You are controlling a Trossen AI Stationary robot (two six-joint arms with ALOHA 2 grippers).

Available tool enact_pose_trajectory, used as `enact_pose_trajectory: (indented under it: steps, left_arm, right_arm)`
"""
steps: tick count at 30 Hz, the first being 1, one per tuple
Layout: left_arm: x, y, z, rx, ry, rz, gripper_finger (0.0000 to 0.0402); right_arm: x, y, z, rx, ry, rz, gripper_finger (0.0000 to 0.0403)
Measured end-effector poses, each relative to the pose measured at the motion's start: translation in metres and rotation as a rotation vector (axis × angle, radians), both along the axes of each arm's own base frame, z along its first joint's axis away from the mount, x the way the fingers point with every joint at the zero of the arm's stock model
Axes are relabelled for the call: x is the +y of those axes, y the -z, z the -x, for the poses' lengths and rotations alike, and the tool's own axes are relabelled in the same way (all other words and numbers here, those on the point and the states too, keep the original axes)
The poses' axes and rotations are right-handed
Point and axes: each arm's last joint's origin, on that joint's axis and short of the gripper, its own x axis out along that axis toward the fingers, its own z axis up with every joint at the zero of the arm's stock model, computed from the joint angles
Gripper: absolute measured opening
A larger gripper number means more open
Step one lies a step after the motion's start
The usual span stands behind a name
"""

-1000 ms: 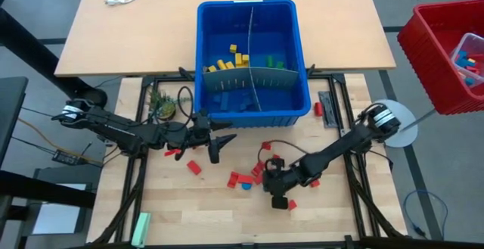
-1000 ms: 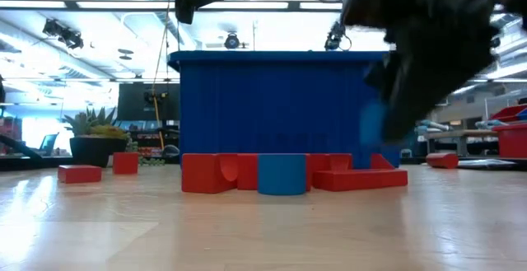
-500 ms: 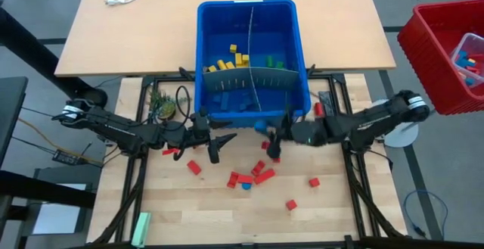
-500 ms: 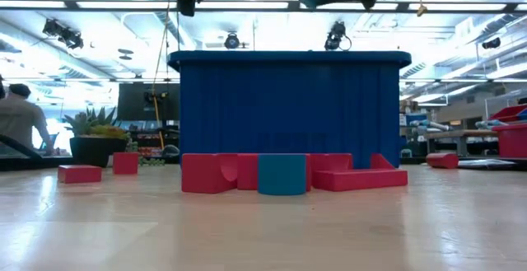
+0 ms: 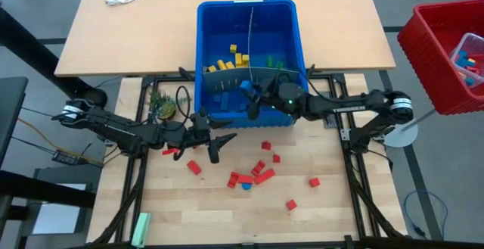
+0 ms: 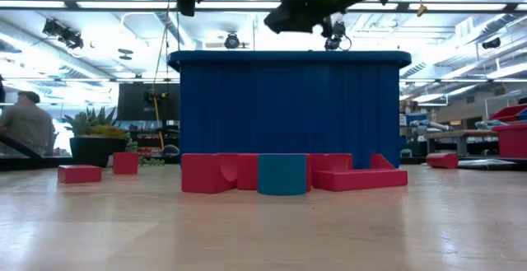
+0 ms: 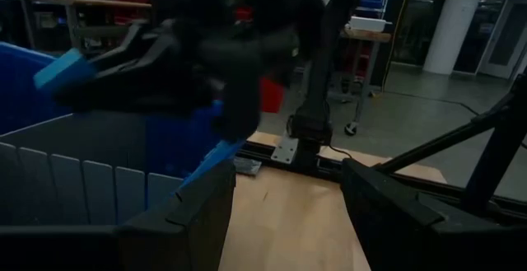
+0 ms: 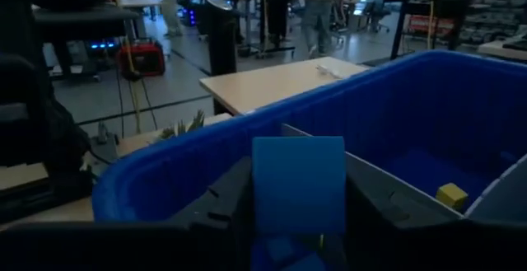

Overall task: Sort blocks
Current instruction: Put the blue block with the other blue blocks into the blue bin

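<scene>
The blue bin (image 5: 302, 52) stands at the table's far middle; grey dividers part it, with yellow, green and blue blocks inside. My right gripper (image 5: 253, 94) reaches level over the bin's near rim, shut on a blue block (image 8: 298, 184). Red blocks (image 5: 261, 175) and one blue block (image 5: 246, 186) lie loose on the wooden table in front of the bin. My left gripper (image 5: 219, 147) hovers open left of them, above the table, holding nothing. My right gripper pinches the blue block (image 5: 247, 88) between its two fingers, one on each side face (image 8: 257, 190). The fingers lie level and come from the table's right. The block is lifted clear, upright, above the bin's near compartment.
A red crate (image 5: 446, 52) with blocks stands off the table's right. A small plant (image 5: 161, 105) sits left of the bin, a pale green bar (image 5: 141, 228) at the near left corner. A person shows far off in the low view.
My right gripper has risen from the loose blocks near the table's middle and swung toward the far edge, over the bin's near rim, tipping from pointing down to level. The blue block has gone with it, lifted clear of the table.
</scene>
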Motion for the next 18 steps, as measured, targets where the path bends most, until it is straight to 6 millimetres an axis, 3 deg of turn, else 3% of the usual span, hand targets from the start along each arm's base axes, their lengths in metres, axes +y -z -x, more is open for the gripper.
enact_pose_trajectory:
  steps: [4,8,13,18]
  left_arm:
    - [0.0,0.0,0.0,0.0,0.0,0.0,0.0232]
    - [0.0,-0.001,0.0,-0.008,0.0,0.002,0.0232]
    - [0.0,-0.002,0.0,-0.016,0.0,0.003,0.0232]
    - [0.0,-0.002,0.0,-0.021,0.0,0.005,0.0232]
  right_arm:
    - [-0.013,0.01,-0.004,0.002,0.005,-0.04,0.0159]
    - [-0.02,0.006,-0.001,-0.011,0.011,-0.045,0.0202]
    - [-0.014,-0.02,0.015,-0.061,-0.004,0.025,0.024]
    - [0.003,-0.048,0.035,-0.144,-0.081,0.049,0.0247]
